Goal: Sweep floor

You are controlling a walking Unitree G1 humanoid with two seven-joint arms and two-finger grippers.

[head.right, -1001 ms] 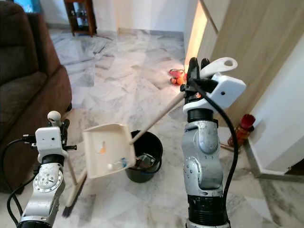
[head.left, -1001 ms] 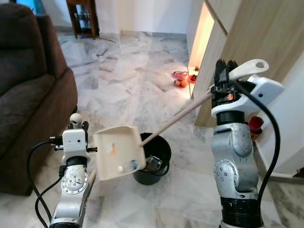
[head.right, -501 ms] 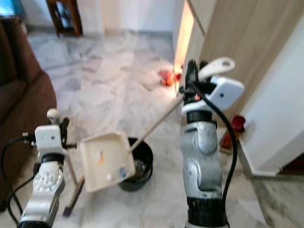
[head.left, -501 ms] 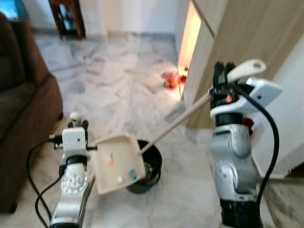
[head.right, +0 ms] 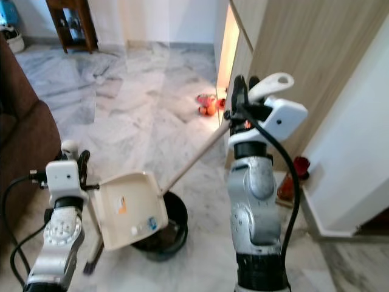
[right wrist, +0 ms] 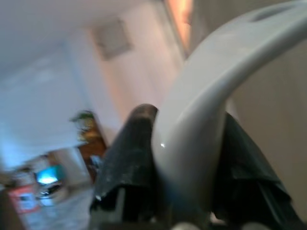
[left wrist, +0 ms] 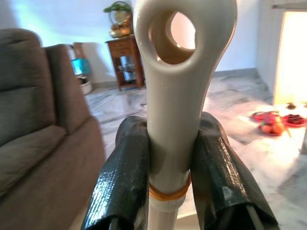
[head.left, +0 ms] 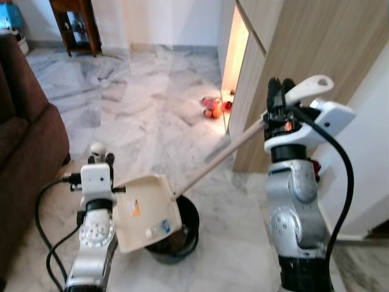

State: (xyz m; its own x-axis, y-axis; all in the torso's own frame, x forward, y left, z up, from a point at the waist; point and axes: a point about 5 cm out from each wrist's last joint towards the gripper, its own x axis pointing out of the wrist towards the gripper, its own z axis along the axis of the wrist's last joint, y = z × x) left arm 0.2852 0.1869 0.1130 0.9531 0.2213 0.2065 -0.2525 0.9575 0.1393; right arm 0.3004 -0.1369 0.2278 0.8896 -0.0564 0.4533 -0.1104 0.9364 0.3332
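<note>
In the left eye view, the right gripper (head.left: 276,91) is clamping the dustpan (head.left: 148,212) by its long handle, the pan tilting over the black bucket (head.left: 176,234). The left wrist view shows the left gripper (left wrist: 173,167) squeezing the broom handle (left wrist: 178,91), sofa (left wrist: 43,129) beside it.

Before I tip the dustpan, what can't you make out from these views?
- Bucket contents: the dustpan covers most of its mouth in both eye views.
- Small bits in the dustpan: too small to identify.
- Broom bristles: hidden behind the left arm.
- Right wrist view: blurred around the right tool.
</note>
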